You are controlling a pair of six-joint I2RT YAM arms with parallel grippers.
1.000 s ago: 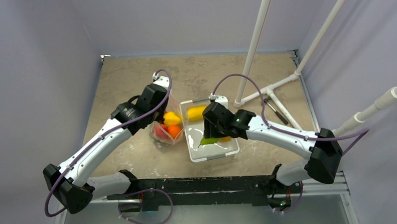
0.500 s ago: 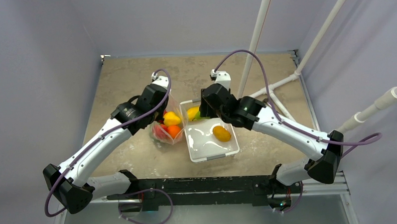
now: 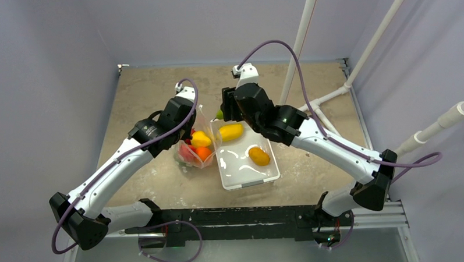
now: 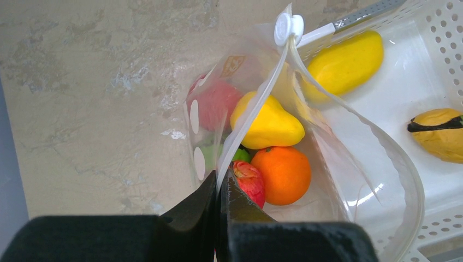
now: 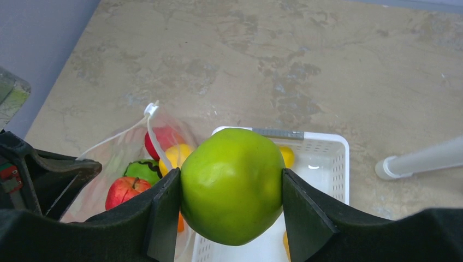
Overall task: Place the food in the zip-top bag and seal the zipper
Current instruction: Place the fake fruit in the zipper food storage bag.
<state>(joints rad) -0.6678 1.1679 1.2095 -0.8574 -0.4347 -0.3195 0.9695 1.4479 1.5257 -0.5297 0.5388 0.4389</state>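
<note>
DESK: Starting from the left?

PHOTO: At far left, the left gripper (image 4: 221,183), jaws pressed together on the zipper (image 4: 256,103), holding the zip-top bag (image 3: 194,151) up with its mouth agape. Already inside: a yellow pear (image 4: 267,123), an orange (image 4: 281,174), a red apple (image 4: 248,183), and more beneath.

DESK: New in the last second?

PHOTO: Lifted out of the white tray (image 3: 249,184) and swung bagward: a green pear (image 5: 232,177), clamped in the right gripper (image 5: 230,188). Now hanging by the tray's far left corner, just short of the mouth. Likely next in.

DESK: Left to do? Obstacles?

PHOTO: In the tray, a yellow mango (image 3: 230,131) and an orange-yellow fruit (image 3: 259,156); sealing not begun. Slack film, a narrow opening, the tray wall close by. At far right, white pipes (image 3: 299,47), well apart.
</note>
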